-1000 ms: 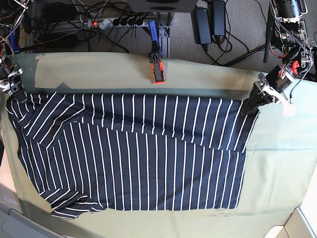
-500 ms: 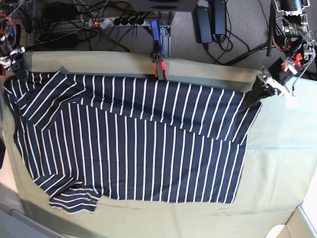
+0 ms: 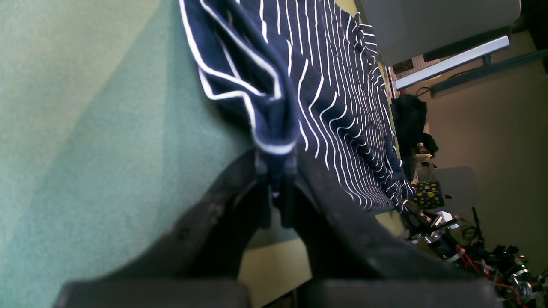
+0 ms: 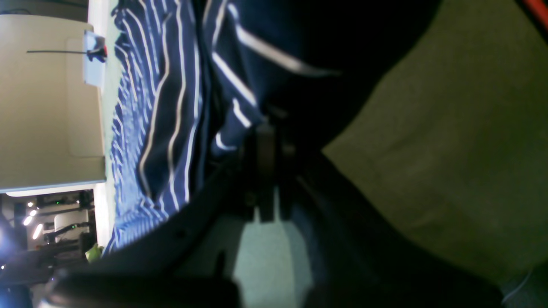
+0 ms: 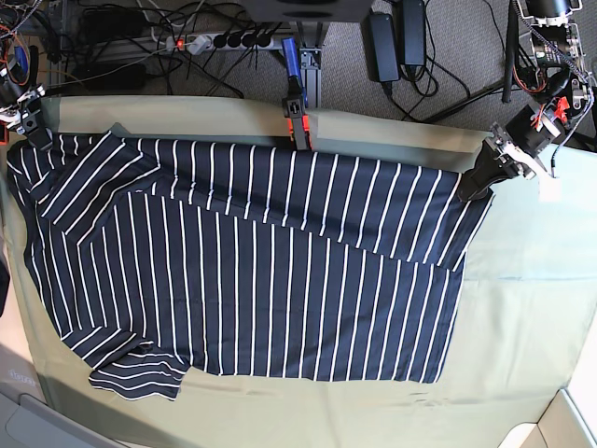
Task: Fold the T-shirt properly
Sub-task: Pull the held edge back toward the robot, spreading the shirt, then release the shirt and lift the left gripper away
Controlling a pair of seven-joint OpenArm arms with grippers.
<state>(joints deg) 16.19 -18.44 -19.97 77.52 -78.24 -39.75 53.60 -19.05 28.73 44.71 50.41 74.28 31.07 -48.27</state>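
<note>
Though partly doubled over, navy white-striped T-shirt (image 5: 252,271)

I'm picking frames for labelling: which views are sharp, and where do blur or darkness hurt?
Base view: evenly lit, the T-shirt stripes crisp on the green cloth. Left wrist view: stripes sharp, but the near left claw is a dark soft silhouette. Right wrist view: worst, fabric smeared and underexposed around the right claw.
</note>
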